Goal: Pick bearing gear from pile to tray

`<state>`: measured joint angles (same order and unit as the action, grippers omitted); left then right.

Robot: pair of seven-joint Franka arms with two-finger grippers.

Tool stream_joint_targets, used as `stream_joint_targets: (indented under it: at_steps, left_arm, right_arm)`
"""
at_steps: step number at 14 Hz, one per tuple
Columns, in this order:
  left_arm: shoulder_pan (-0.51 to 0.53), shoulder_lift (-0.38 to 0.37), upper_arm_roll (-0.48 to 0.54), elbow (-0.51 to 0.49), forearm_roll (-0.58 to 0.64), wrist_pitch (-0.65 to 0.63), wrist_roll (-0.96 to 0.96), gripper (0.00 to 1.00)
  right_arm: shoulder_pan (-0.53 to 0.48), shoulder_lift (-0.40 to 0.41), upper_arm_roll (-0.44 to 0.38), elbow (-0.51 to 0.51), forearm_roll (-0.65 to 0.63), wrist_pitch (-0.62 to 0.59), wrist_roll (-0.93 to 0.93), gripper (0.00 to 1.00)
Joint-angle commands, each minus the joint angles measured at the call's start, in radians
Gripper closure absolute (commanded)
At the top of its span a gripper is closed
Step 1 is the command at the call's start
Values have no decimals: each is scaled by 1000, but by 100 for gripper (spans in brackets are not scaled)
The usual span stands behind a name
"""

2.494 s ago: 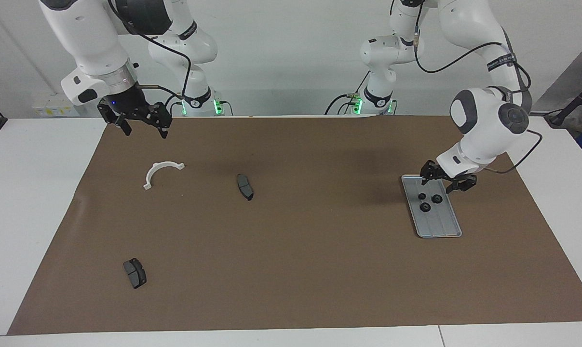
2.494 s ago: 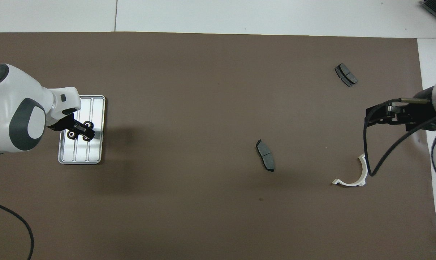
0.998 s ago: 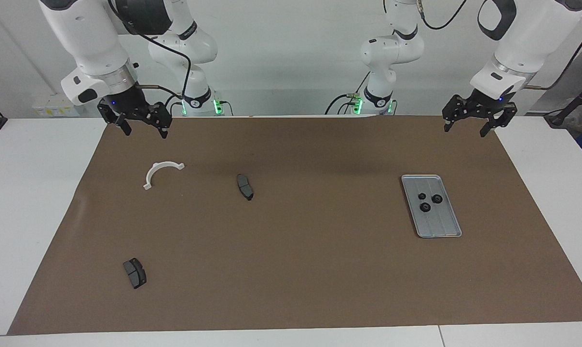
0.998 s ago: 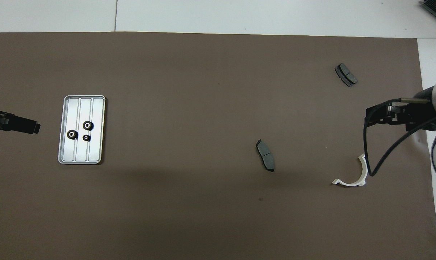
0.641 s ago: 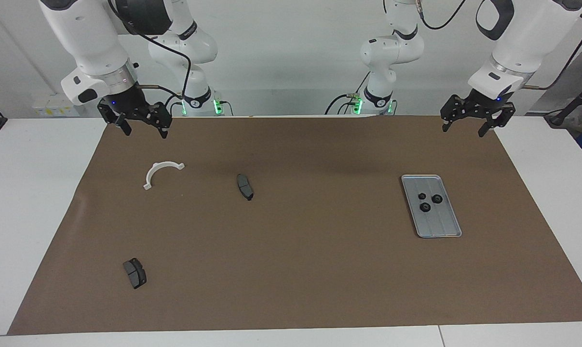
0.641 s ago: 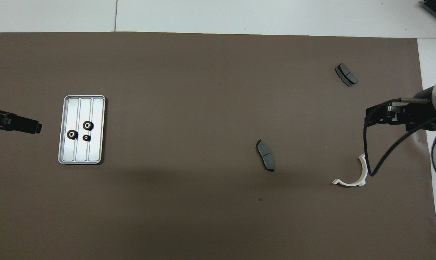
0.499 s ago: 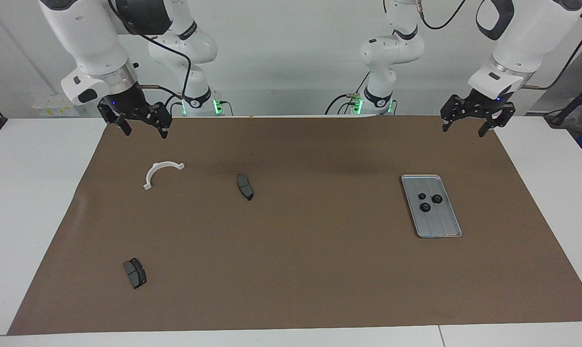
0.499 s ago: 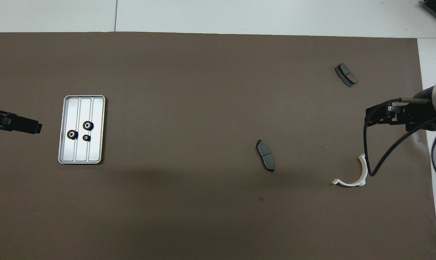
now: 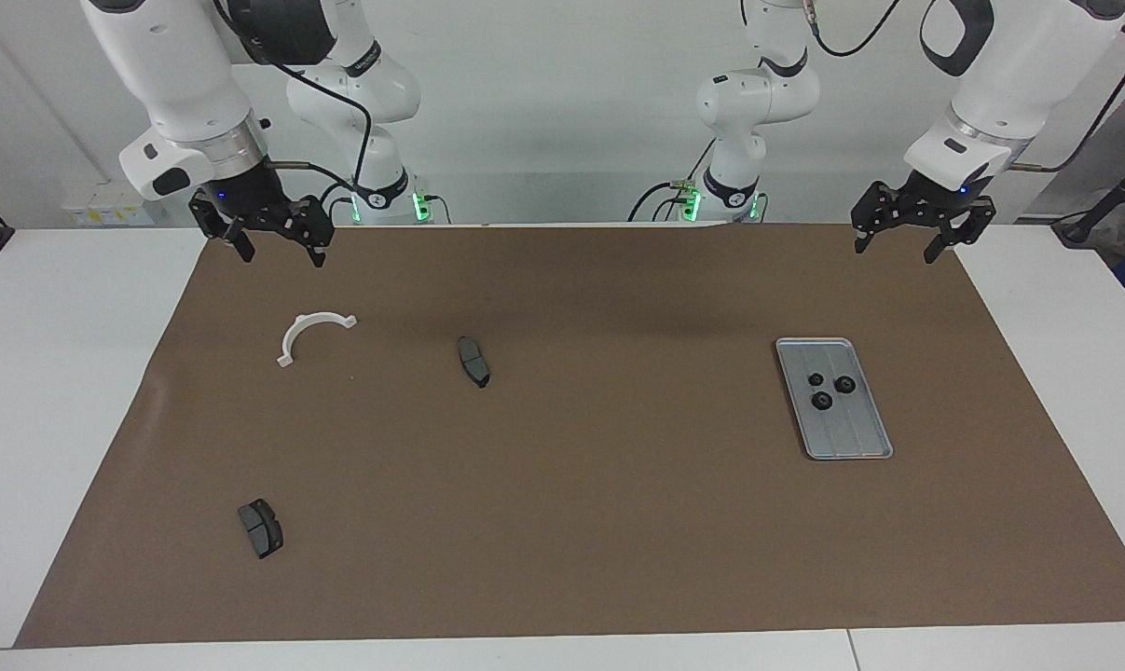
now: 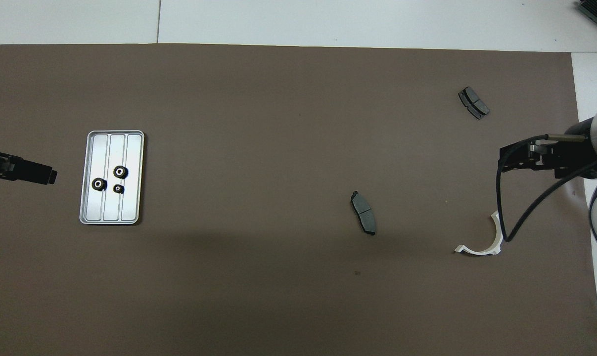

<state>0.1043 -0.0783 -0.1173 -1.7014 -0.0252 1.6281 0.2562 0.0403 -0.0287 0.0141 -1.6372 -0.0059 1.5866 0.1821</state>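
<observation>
A white table (image 9: 49, 373) carried a brown mat (image 9: 571, 485) over most of its top. On the mat lay a metal tray (image 9: 851, 438) toward the left arm's end, a white bracket (image 9: 312, 323) toward the right arm's end, one brake pad (image 9: 473, 362) beside the bracket, and another brake pad (image 9: 260, 528) farther from the robots.

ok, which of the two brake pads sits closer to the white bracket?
The brake pad mid-mat, beside the white bracket. The other brake pad lies much farther from the robots, near the mat's edge.
</observation>
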Motion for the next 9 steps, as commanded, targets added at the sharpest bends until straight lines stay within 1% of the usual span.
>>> stream_joint_targets:
  at_steps: [1, 3, 6, 9]
  left_arm:
    - [-3, -15, -1, 3, -6, -24, -35, 0]
    - [-3, -14, -2, 5, -6, -22, -133, 0]
    - [-3, -14, -1, 5, -6, -19, -138, 0]
    - [5, -14, 2, 5, -4, -14, -129, 0]
  right_arm:
    - [-10, -13, 4, 0, -9, 1, -38, 0]
    - [-8, -11, 6, 2, -9, 4, -41, 0]
    - [-5, -14, 7, -4, -9, 7, -46, 0]
    - [-5, -14, 7, -7, -9, 4, -90, 0]
